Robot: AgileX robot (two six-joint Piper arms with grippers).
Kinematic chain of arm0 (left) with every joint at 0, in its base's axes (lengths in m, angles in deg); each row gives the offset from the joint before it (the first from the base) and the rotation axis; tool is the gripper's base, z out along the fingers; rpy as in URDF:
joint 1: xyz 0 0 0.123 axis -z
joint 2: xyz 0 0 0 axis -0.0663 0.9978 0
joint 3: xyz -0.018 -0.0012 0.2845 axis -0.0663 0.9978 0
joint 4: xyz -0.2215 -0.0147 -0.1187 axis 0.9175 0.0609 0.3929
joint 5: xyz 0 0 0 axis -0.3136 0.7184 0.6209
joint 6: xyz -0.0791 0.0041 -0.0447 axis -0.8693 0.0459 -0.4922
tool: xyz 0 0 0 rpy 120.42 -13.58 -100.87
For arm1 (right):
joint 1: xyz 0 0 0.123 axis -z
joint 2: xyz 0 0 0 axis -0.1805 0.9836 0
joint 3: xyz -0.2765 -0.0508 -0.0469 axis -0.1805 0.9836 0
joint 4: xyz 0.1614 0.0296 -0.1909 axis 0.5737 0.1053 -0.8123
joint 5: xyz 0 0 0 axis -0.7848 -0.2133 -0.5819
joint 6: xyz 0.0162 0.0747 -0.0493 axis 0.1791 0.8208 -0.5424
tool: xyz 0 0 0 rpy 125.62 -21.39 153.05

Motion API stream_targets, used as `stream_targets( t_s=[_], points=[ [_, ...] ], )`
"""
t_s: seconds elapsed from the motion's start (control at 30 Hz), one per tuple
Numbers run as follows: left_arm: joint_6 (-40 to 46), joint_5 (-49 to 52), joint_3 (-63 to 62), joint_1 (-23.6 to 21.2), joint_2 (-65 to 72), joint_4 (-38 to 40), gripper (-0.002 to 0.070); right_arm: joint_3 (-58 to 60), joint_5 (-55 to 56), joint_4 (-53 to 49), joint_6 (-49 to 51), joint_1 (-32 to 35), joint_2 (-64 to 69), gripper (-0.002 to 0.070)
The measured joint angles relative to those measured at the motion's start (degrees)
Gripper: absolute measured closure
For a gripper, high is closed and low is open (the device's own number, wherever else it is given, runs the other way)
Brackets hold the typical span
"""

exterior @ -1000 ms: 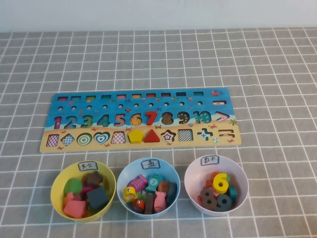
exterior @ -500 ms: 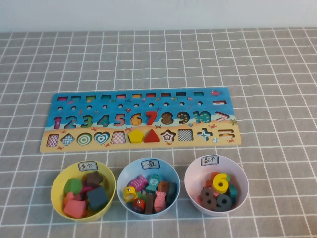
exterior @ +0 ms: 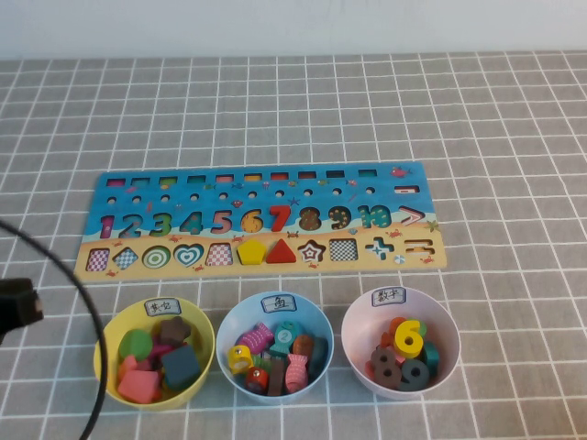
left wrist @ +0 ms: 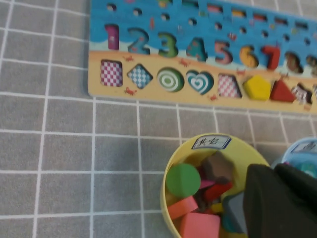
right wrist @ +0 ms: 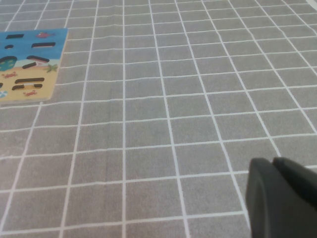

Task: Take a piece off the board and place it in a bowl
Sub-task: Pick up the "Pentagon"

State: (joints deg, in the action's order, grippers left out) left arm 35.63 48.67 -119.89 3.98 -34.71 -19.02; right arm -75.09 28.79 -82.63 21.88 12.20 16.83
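Note:
The yellow pentagon piece (exterior: 249, 250) lies in its slot in the bottom row of the long blue and sand board (exterior: 257, 188), beside the red triangle (exterior: 282, 250). The yellow bowl (exterior: 104, 341), with a white label on its rim, stands in front of the board's left end and holds several shape blocks. My left gripper (exterior: 26, 306) shows at the left edge, left of the yellow bowl. In the left wrist view it (left wrist: 274, 168) is shut and empty above the bowl (left wrist: 171, 159), with the pentagon (left wrist: 257, 87) and board (left wrist: 148, 96) beyond. My right gripper (right wrist: 273, 161) is shut and empty over bare cloth.
A light blue bowl (exterior: 227, 323) with fish pieces and a pale pink bowl (exterior: 351, 323) with number pieces stand right of the yellow bowl. A grey gridded cloth (exterior: 514, 137) covers the table. The board's right end (right wrist: 29, 64) shows in the right wrist view. A black cable (exterior: 87, 312) hangs by the left arm.
My left gripper and its cable have come into the high view at the left edge. The board, the pieces and the bowls have not moved.

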Motion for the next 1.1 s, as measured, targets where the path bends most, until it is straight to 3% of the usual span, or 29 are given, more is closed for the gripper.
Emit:
stream_targets(
  t_s=[0.4, 0.63, 0.9, 1.1],
  points=[
    [24.2, 9.0, -16.3, 1.0, 22.6, 2.4, 0.068, 0.0, 0.0, 0.0, 0.0, 0.0, 0.0, 0.0694],
    [42.6, 11.9, -26.5, 6.2, 33.9, 2.5, 0.068, 0.0, 0.0, 0.0, 0.0, 0.0, 0.0, 0.0694],
    [53.1, 19.5, -41.9, 13.2, 48.6, -2.7, 0.068, 0.0, 0.0, 0.0, 0.0, 0.0, 0.0, 0.0694],
    [60.1, 27.0, -54.0, 15.4, 59.9, -5.3, 0.068, 0.0, 0.0, 0.0, 0.0, 0.0, 0.0, 0.0694]
  ],
)
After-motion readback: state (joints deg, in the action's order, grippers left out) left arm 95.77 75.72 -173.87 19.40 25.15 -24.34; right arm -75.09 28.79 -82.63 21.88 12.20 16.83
